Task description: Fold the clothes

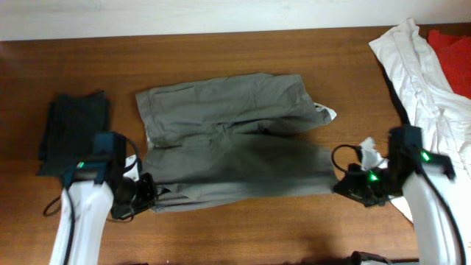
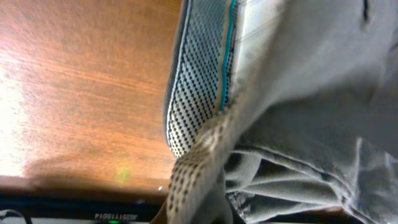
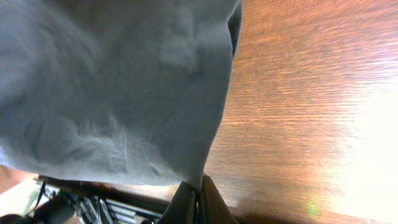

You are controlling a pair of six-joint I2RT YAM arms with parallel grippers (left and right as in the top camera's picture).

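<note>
Overhead, one pair of grey-olive shorts lies spread mid-table, with one dark folded garment to its left and one white garment beside one red cloth to its right. Left wrist view — the left gripper pinches the dotted waistband. Right wrist view — the right gripper is clamped on the leg hem.

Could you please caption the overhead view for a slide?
Left gripper and right gripper pinch opposite ends of the grey-olive shorts on the wooden table.

We look down on a reddish-brown wooden table with fine grain; a pale wall strip borders its far edge, and bright glare washes the wood in the wrist views.
</note>
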